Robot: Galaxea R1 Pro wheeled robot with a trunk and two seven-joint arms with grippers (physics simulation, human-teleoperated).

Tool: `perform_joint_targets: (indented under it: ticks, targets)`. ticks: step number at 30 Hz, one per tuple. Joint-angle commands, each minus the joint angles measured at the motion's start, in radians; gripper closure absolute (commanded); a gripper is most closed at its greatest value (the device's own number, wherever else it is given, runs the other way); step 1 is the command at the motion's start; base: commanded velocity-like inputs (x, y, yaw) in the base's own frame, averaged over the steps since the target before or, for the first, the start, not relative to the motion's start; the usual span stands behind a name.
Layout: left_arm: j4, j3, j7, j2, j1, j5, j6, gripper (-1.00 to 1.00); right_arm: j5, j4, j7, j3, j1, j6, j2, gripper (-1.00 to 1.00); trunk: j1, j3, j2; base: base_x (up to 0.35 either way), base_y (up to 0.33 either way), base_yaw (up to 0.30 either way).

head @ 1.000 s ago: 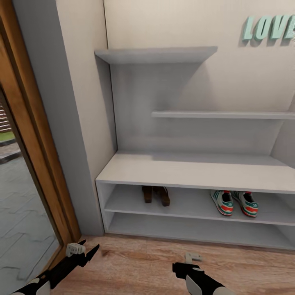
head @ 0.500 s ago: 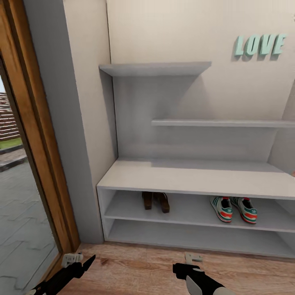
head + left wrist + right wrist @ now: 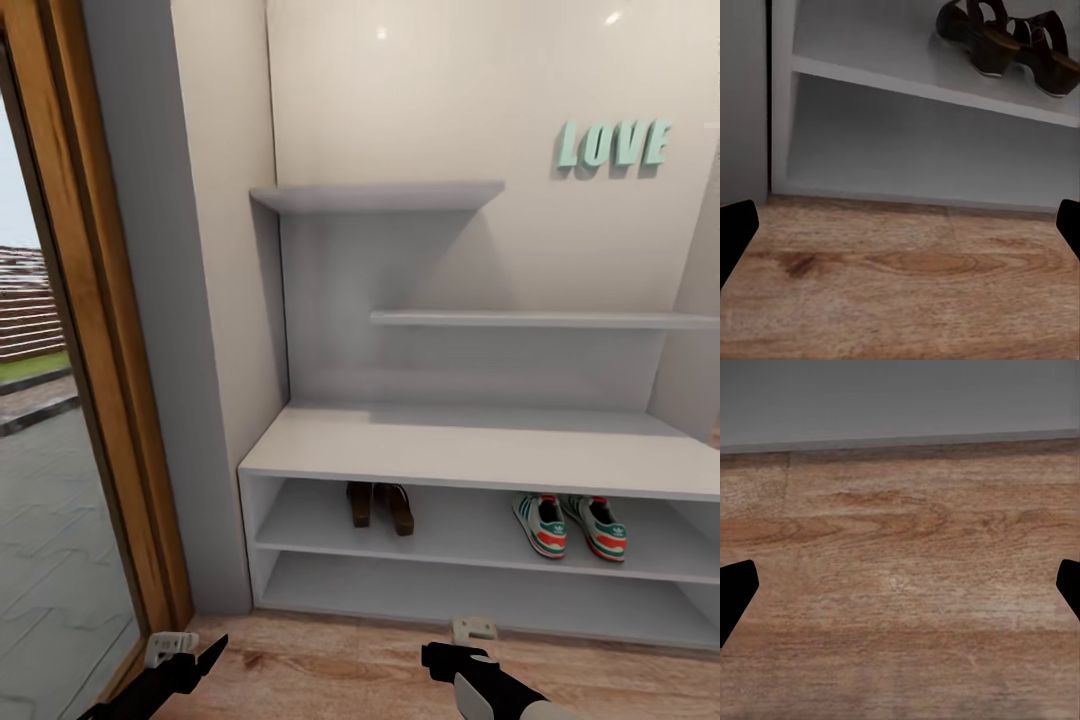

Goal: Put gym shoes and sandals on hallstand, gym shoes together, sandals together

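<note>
- Hallstand (image 3: 470, 450) set against the pale wall: light-grey, flat top, two long shoe shelves below, stepped wall shelves above
- Two sandals (image 3: 380, 505) on the upper shoe shelf toward its left end, side by side, touching or nearly so; brown with dark straps; seen again from the left wrist (image 3: 1009, 37), standing on that same shelf
- Two gym shoes (image 3: 570, 525) on the same upper shelf toward the right, side by side, cream-white with green stripes and red heels; well apart from the sandals
- Lower shoe shelf bare in the part visible
- Corridor floor (image 3: 340, 665): wood-grain planks in front of the rack
- Left gripper (image 3: 900, 232) low over the floor near the rack's left corner; fingers (image 3: 735, 232) wide apart, nothing between them
- Right gripper (image 3: 900, 592) over the floor facing the rack's base; fingers (image 3: 735, 592) wide apart, holding nothing
- Teal "LOVE" letters (image 3: 613, 145) on the wall at upper right
- Wooden door frame (image 3: 95, 330) at left, paved ground beyond
</note>
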State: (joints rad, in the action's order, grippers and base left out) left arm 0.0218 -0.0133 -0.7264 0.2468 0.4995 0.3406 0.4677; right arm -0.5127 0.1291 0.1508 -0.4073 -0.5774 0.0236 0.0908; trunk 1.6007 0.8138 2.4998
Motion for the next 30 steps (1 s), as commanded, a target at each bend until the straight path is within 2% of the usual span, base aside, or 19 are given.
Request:
perform_joint_targets:
  ticks: [1, 30]
  targets:
    - [-0.001, -0.001, -0.005, 0.000, 0.001, 0.003, 0.002, -1.00, -0.007, 0.001, 0.006, -0.008, -0.001, 0.003, 0.000, -1.00, -0.001, -0.002, 0.000, 0.000, 0.000, 0.000]
    - [-0.001, -0.001, -0.004, 0.000, -0.001, 0.002, 0.002, -1.00, -0.007, 0.001, 0.005, -0.008, 0.000, 0.003, 0.000, -1.00, -0.112, -0.046, -0.203, 0.000, 0.000, 0.000]
